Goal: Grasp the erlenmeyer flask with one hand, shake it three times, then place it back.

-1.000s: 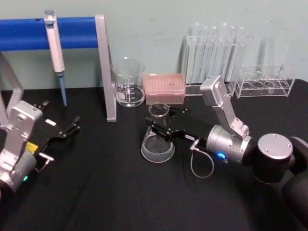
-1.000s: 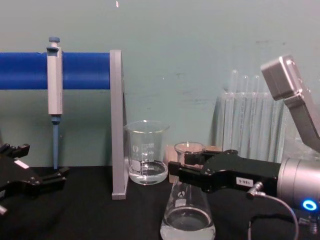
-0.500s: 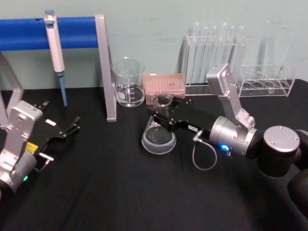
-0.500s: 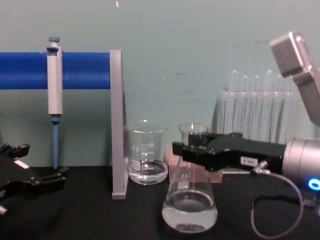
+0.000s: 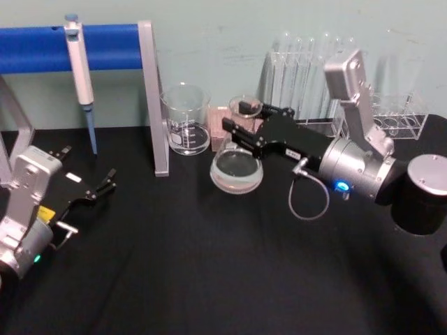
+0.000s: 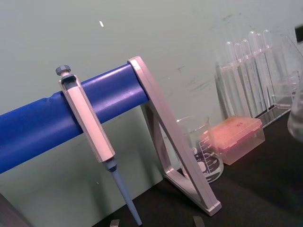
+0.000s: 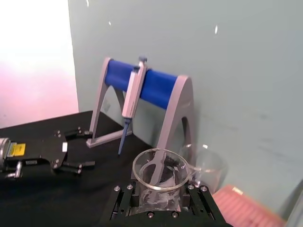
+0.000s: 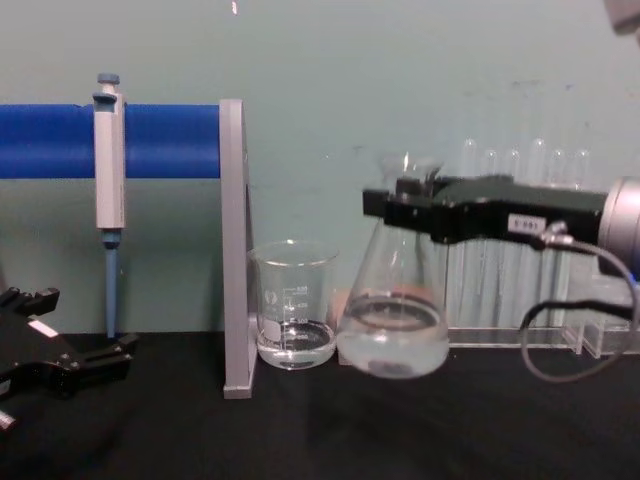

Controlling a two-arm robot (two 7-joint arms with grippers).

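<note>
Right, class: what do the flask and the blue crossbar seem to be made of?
Flask: clear glass, probably; fully see-through, with bright glints on its surface. Crossbar: matte blue foam or a plastic sleeve, it seems; dull, slightly wrinkled surface.

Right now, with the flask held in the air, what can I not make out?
- Chest view: the right gripper covers the neck of the erlenmeyer flask, so the contact is hidden.
- Right wrist view: the gripper's body hides the flask's base.
- Left wrist view: the right edge cuts the flask to a sliver.
- Chest view: the left edge cuts off the left gripper.
- Head view: the flask hides part of the pink box.
</note>
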